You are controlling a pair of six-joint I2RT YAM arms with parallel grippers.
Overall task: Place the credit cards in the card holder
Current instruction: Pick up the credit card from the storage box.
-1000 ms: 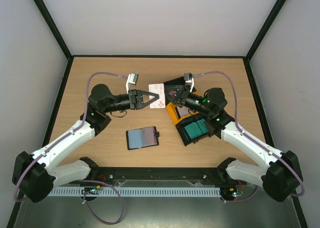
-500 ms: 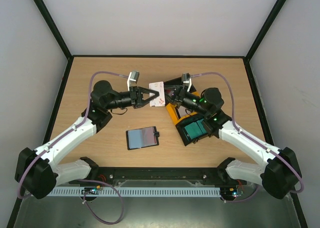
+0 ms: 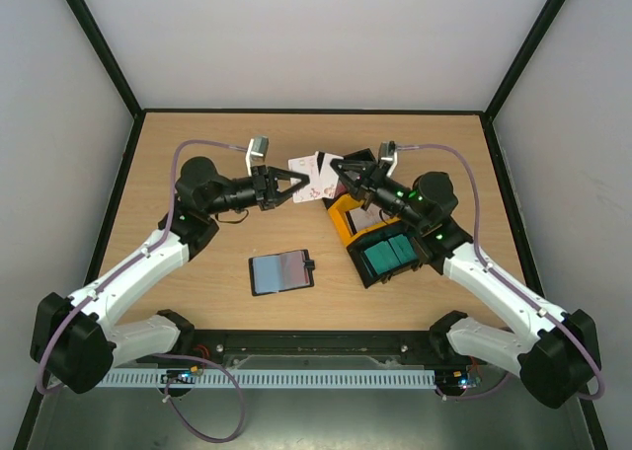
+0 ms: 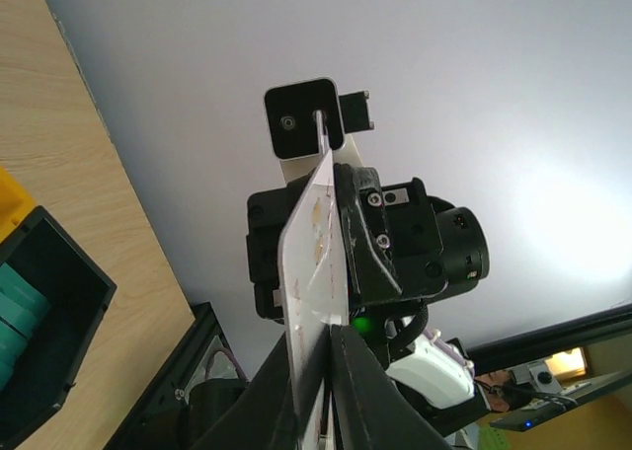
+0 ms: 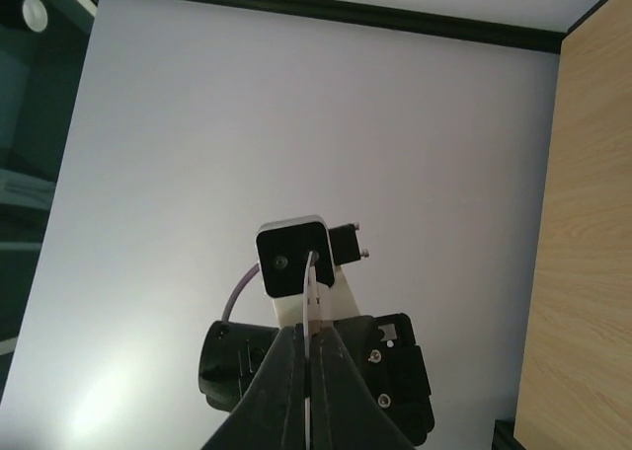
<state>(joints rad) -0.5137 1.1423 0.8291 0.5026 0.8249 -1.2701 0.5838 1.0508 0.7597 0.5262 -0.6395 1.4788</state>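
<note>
The left pincer (image 3: 299, 186) and right pincer (image 3: 334, 170) are black, tapering to slim fingers. Just behind each sit a screw-studded black housing (image 4: 395, 238) and a white bracket (image 3: 259, 150), with a green light on the right arm only. Farther back are white links (image 3: 128, 277), black joints (image 3: 197, 188) and a mauve cable (image 3: 427, 145).

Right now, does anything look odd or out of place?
Yes: two red-and-white cards hang in mid-air between the two arms, tilted, with each arm's jaws shut on one. The card holder lies apart from them on the table, nearer the arms' bases.

table (image 3: 197, 144): light wood | yellow bin (image 3: 340, 225): right half, just beside black bin (image 3: 356, 260)
</note>
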